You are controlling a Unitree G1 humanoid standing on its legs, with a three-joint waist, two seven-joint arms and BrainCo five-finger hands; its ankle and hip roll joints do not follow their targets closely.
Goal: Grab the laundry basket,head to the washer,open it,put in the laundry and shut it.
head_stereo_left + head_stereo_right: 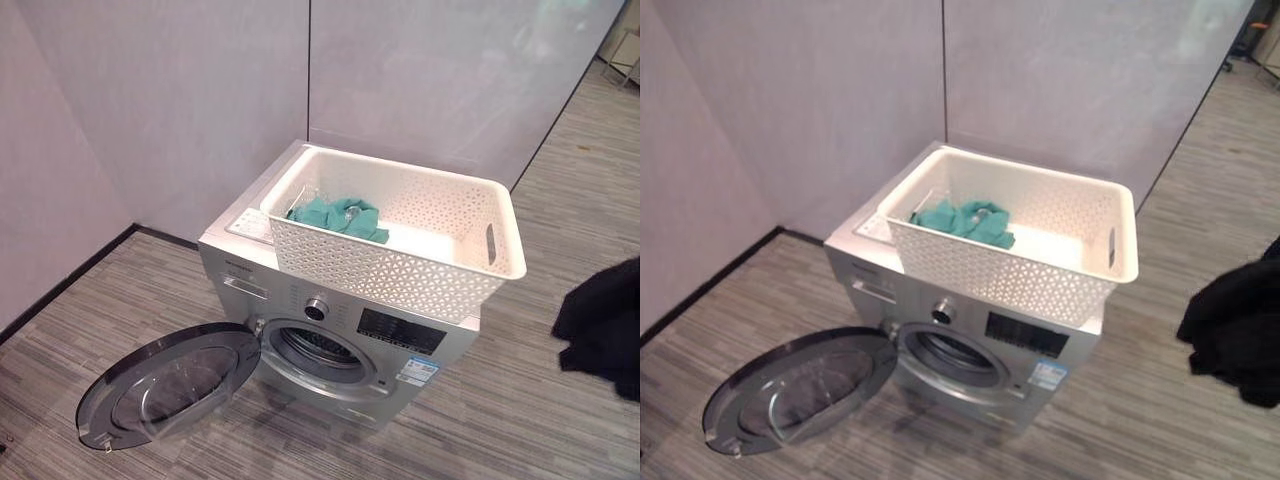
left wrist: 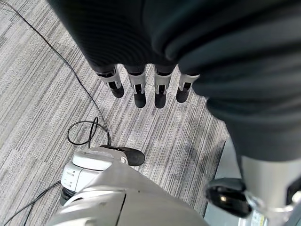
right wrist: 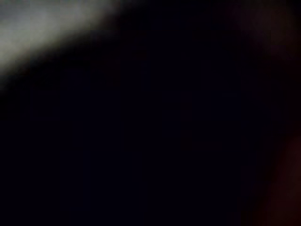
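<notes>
1. A white laundry basket (image 1: 420, 255) rests on top of the washer (image 1: 330, 345), freeing both hands.
2. Teal laundry (image 1: 338, 218) lies inside the basket.
3. The washer door (image 1: 165, 385) hangs wide open, ready for loading.
4. The left hand (image 2: 141, 89) hangs beside the washer, fingers straight and released; the right hand's fingers cannot be told.

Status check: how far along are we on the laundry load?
Done: the basket sits on top of the washer, and the door is swung open. In hand: nothing in the left hand, its fingers straight over the floor; a black garment shows at the right, its hold unclear. Left: the teal laundry lies in the basket; load it, then shut the door.
</notes>
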